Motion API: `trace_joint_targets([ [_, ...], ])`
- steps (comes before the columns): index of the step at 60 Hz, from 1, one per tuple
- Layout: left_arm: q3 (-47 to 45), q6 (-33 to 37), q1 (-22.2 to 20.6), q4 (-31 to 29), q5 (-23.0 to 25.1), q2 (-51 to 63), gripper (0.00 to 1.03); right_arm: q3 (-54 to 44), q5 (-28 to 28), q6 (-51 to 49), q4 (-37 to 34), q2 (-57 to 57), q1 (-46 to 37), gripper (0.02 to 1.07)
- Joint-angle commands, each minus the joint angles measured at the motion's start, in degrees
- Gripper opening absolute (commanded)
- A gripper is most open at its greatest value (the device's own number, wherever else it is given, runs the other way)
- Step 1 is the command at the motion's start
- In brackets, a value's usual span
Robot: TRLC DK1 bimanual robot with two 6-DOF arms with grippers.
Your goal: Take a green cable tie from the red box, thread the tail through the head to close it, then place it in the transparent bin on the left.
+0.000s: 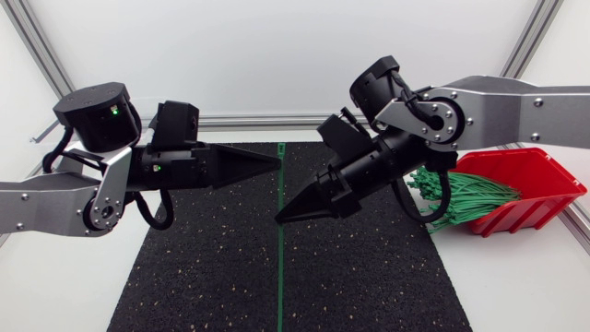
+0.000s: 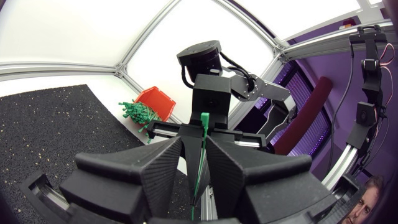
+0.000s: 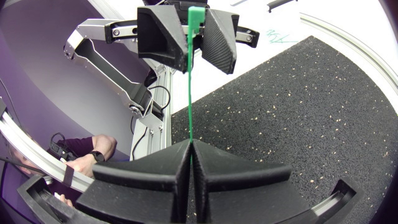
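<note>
Head view: tie strung tip to tip

Between the two arms, a slim green plastic cable tie [image 1: 280, 194] runs straight from one tip to the other. The matte black left gripper [image 1: 277, 162] is clenched on what looks like its head end. The matte black right gripper [image 1: 278, 221] pinches the strip further along. Threading will likely need the ends bent together.

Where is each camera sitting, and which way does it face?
Head view: fixed above the table, looking down on the black mat, red box, left arm and right arm.
Left wrist view: on the left arm, facing past the left gripper toward the right arm and red box.
Right wrist view: on the right arm, facing over the right gripper toward the left gripper.
Shared: both wrist views show the green cable tie both grippers hold.
</note>
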Motion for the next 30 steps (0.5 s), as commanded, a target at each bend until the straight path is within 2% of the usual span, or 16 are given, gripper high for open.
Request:
trace_joint_targets([
  [1, 1.7, -1.2, 0.0, 1.0, 0.5, -1.2, 0.29, -0.4, 0.0, 0.6, 0.3, 1.0, -0.2, 0.08],
  [15, 1.3, -1.0, -1.4, 1.0, 0.6, -1.3, 0.28, -0.4, 0.0, 0.6, 0.3, 1.2, 0.0, 0.08],
  [18, 1.3, -0.9, -1.7, 1.0, 0.6, -1.2, 0.23, -0.4, 0.0, 0.6, 0.3, 1.2, 0.2, 0.08],
  [30, 1.4, -0.9, -1.7, 1.0, 0.9, -1.2, 0.23, -0.5, 0.1, 0.6, 0.3, 1.4, 0.4, 0.08],
])
